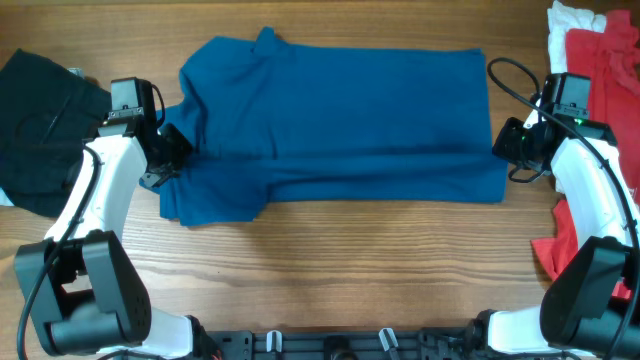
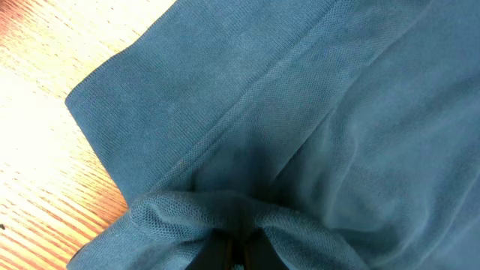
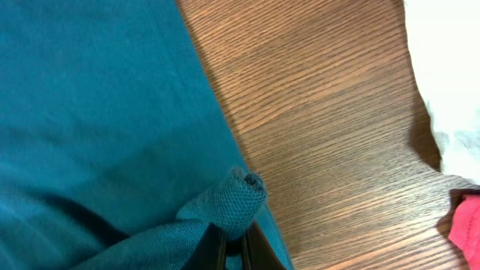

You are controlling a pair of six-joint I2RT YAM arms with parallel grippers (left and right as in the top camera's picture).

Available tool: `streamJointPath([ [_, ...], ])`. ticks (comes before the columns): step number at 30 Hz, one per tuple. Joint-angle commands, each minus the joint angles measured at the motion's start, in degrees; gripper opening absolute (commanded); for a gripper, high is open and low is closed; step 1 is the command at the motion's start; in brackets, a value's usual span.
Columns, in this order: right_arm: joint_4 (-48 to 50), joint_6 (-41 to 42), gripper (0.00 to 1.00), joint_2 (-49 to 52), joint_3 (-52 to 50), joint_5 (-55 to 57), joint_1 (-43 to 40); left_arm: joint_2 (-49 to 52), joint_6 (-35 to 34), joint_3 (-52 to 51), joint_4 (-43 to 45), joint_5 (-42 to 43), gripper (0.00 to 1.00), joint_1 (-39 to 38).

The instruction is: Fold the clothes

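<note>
Both arms come up from the near edge of the surface (image 1: 350, 270), their white links angled inward toward each other. The left arm (image 1: 100, 190) bends at the wrist toward the middle. The left gripper (image 1: 172, 155) sits low, and its dark fingers (image 2: 225, 253) are pressed together with a bunched fold of the blue shirt (image 1: 340, 110) pinched between them. The right arm (image 1: 590, 190) mirrors it from the other side, wrist turned inward. The right gripper (image 1: 507, 148) is down at about the same level, its fingers (image 3: 238, 247) closed on a small pucker at the shirt's edge. A small green light glows on the right wrist.
</note>
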Motion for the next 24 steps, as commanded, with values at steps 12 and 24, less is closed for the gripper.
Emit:
streamJointPath([
  [12,2.1,-2.6,0.04,10.1,-0.1,-4.4,-0.3,0.4,-4.4,-0.2,5.6,-1.2,0.06,0.5],
  [24,13.0,-1.6,0.2,10.1,-0.1,-12.3,0.3,0.4,-4.4,-0.2,5.5,-1.2,0.07,0.5],
])
